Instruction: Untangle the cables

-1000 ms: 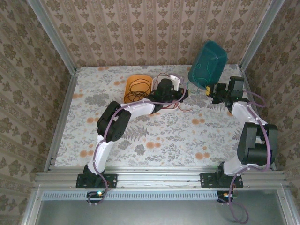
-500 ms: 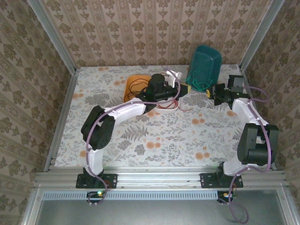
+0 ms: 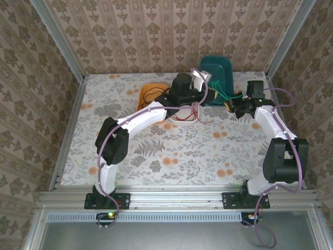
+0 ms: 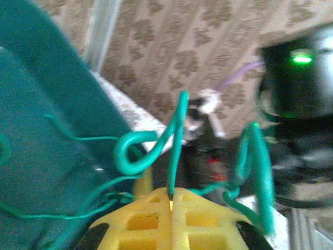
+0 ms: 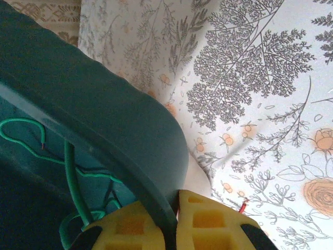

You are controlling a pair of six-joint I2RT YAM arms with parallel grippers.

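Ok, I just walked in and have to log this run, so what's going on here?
The left gripper pinches a green cable that runs into the teal tray at the back of the table. The right gripper is clamped on that tray's rim. In the orange tray lie black cables, and in the white tray red ones.

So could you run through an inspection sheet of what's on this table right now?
Surface: floral table, flat.
Job's things: green cable trailing from the teal bin; red cables in the white tray; black cables in the orange tray.
Clutter: nothing seen.
Grippers: left gripper pinches the green cable; right gripper clamps the bin's rim.
Cables: purple arm cables run along both arms.
Surroundings: patterned walls, aluminium frame.
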